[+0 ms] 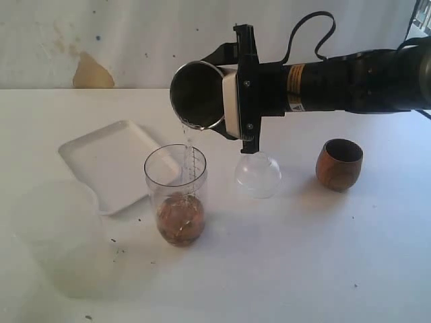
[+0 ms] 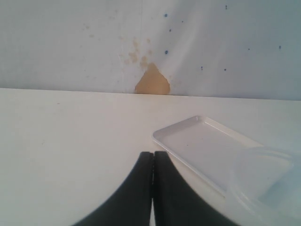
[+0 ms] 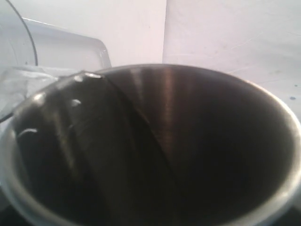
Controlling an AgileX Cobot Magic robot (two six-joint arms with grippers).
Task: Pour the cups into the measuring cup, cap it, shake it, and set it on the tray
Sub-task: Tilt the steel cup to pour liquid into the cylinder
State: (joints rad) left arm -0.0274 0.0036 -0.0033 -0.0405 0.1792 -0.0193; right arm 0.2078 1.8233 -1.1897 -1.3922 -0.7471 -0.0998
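Note:
My right gripper [image 1: 244, 94] is shut on the steel tumbler [image 1: 196, 94], which is tipped on its side with its mouth over the measuring cup [image 1: 176, 195]. A thin stream falls from the tumbler's lip into the cup, which holds brownish contents at the bottom. In the right wrist view the tumbler's dark inside [image 3: 155, 146] fills the picture and hides the fingers. The wooden cup [image 1: 339, 164] stands upright to the right. The white tray [image 1: 111, 161] lies left of the measuring cup. My left gripper [image 2: 153, 157] is shut on nothing, well above the table near the tray's [image 2: 197, 146] corner.
A small clear dome cap [image 1: 257, 175] sits between the measuring cup and the wooden cup, below my right gripper. A cloudy translucent plastic cup [image 1: 64, 242] stands at the front left, beside the tray [image 2: 265, 181]. A wall runs behind the table.

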